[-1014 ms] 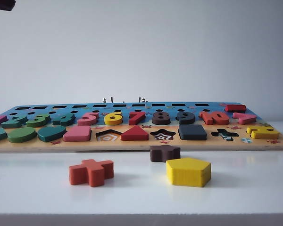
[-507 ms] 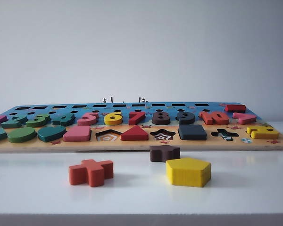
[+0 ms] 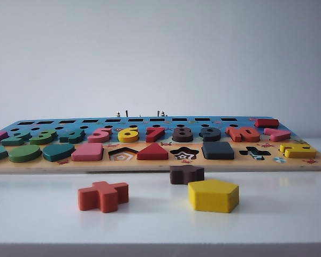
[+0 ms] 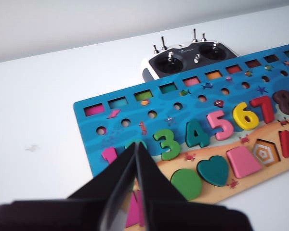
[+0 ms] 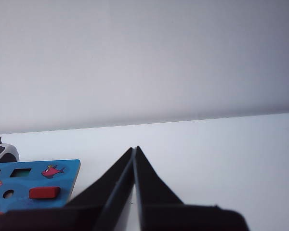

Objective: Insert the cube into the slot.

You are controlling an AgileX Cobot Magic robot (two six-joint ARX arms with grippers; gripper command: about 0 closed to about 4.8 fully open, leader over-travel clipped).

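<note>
Working from the left, your left tool (image 4: 135, 150) has its two black fingers pressed together and holds nothing; it hangs above the near-left corner of the blue and natural-wood puzzle board (image 4: 130, 113), over the green and pink pieces at that end, with the grey radio controller (image 4: 188, 60) beyond the board's far edge. Further right along the board's front row sits the flat dark navy square wooden block (image 3: 218, 150), the cube; it lies flat and level in its square recess, between the star-shaped recess (image 3: 184, 153) and the cross-shaped recess (image 3: 255, 153), so the checkerboard slot itself is covered and the insertion looks done. On the white desk (image 3: 43, 214) in front lie the orange cross block (image 3: 103, 195), the dark brown star block (image 3: 186, 174) and the yellow pentagon block (image 3: 213, 195). At the right end, your right tool (image 5: 135, 151) is likewise closed and empty, beside the board's right corner near a small red bar (image 5: 45, 192). Neither tool shows in the exterior view. The cube lies between both tools; I cannot tell which is nearer.
</note>
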